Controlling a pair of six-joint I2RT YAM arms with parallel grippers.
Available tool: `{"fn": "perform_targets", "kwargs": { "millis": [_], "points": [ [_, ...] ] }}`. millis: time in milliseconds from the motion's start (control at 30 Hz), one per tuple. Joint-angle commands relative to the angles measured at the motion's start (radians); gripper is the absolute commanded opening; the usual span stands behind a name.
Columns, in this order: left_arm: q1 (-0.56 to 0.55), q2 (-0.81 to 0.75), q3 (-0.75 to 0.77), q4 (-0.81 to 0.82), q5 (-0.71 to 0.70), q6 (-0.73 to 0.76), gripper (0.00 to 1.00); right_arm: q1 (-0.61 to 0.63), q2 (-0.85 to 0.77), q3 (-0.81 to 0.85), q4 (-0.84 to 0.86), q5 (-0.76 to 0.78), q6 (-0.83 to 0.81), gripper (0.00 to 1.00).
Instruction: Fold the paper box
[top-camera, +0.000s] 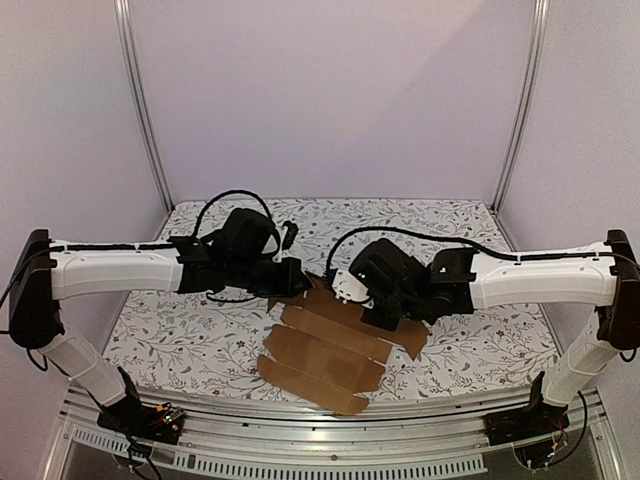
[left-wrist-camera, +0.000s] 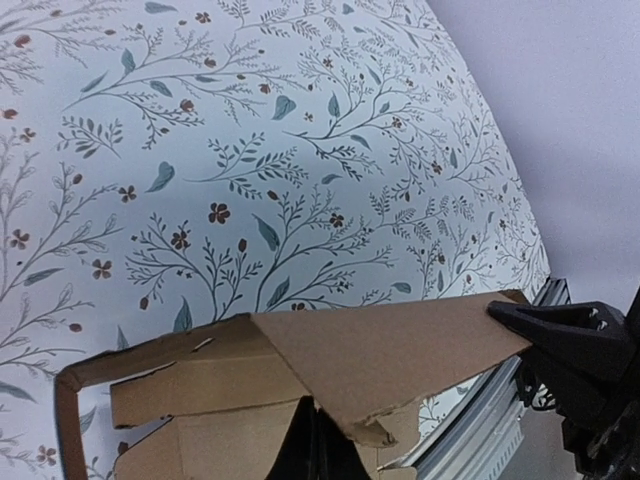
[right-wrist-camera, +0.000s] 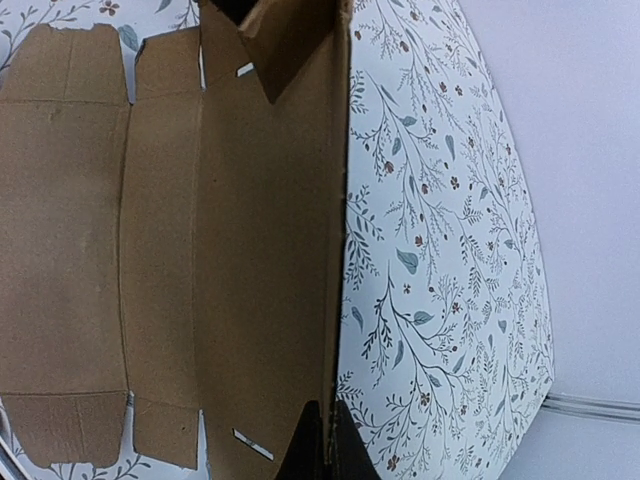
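Note:
The paper box is a brown corrugated sheet, mostly flat on the floral table between the arms, with its far edge raised. My left gripper is at the sheet's far left corner. In the left wrist view its fingers are pressed together under a lifted flap and seem to pinch it. My right gripper is at the far edge. In the right wrist view it is shut on the upright edge of the box's wall. The flat panels lie to the left.
The table has a floral cloth and lilac walls all round. A metal rail runs along the near edge. The right arm's black gripper body shows at the flap's right corner in the left wrist view.

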Motion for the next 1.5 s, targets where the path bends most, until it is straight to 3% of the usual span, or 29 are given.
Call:
{"fn": "perform_targets", "kwargs": {
  "millis": [0, 600, 1000, 1467],
  "points": [
    [0.013, -0.038, -0.034, -0.052, -0.064, 0.035, 0.0, -0.003, 0.026, 0.024, 0.0, 0.015, 0.007, 0.0],
    [0.017, -0.01, -0.127, -0.077, -0.285, 0.079, 0.0, -0.114, 0.039, 0.059, -0.084, -0.204, 0.043, 0.0],
    [0.021, -0.005, -0.165, -0.062, -0.336, 0.109, 0.0, -0.163, -0.049, 0.032, -0.088, -0.37, 0.082, 0.0],
    [0.025, -0.036, -0.229, 0.015, -0.288, 0.106, 0.0, -0.183, -0.144, -0.007, -0.081, -0.488, 0.132, 0.0]
  ]
}}
